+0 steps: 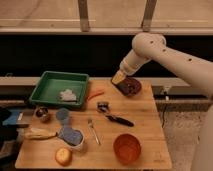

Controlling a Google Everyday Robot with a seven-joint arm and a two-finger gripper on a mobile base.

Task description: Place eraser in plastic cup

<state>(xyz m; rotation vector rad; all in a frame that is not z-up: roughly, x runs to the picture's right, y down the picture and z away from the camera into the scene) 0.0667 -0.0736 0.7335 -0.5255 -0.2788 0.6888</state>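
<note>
My gripper (128,86) hangs over the back right part of the table, at the end of the white arm that reaches in from the upper right. It is shut, and the dark block at its tip looks like the eraser (131,88), lifted off the wood. No other black block lies on the table. The plastic cup (63,115), small and pale blue, stands upright at the left, just in front of the green tray. It is well to the left of the gripper and nearer the front.
A green tray (59,87) holds a pale scrap. A dark metal cup (42,114) stands left of the blue cup. A black-handled utensil (117,119), a fork (93,131), an orange bowl (126,147), a blue cloth (71,135) and a round fruit (63,156) fill the middle and front.
</note>
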